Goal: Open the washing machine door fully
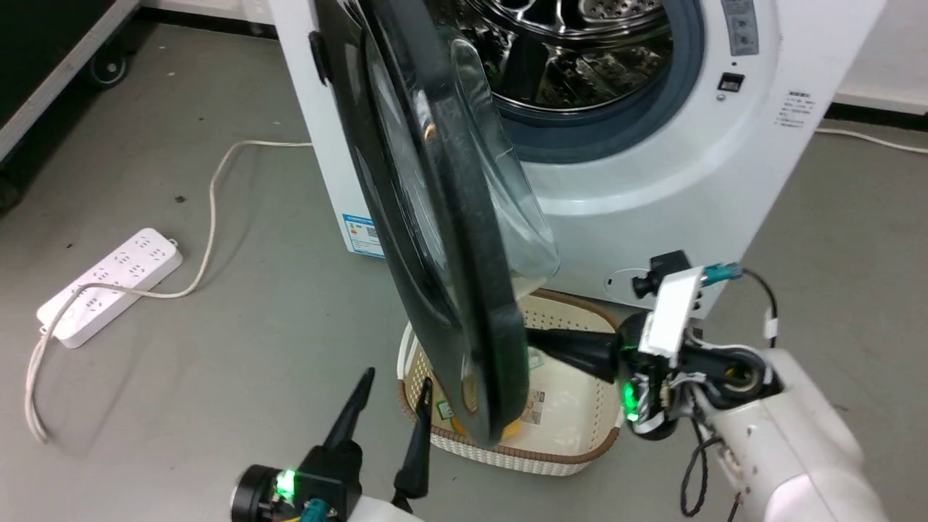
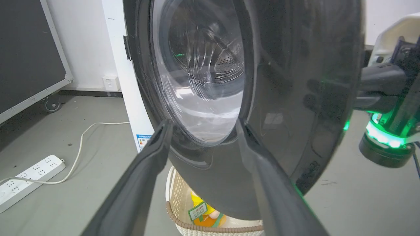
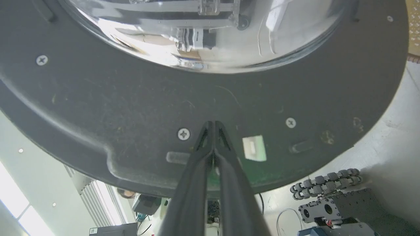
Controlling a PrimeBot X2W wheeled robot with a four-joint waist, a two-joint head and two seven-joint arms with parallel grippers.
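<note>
The washing machine door (image 1: 449, 239) stands swung out from the white washing machine (image 1: 652, 181), edge-on in the head view, its glass bowl facing the steel drum (image 1: 573, 51). My right gripper (image 1: 536, 337) is shut, fingers together, with the tips against the door's matte inner face (image 3: 131, 98) low near its rim. In the right wrist view the right gripper (image 3: 211, 124) meets that face beside a screw. My left gripper (image 1: 399, 380) is open just short of the door's glossy outer face (image 2: 295, 82). The left gripper (image 2: 204, 124) has nothing between its fingers.
A cream woven basket (image 1: 551, 460) holding small items sits on the floor under the door's lower edge. A white power strip (image 1: 109, 283) and its cable lie on the grey floor at left. A black wheeled case (image 1: 43, 58) stands at the far left.
</note>
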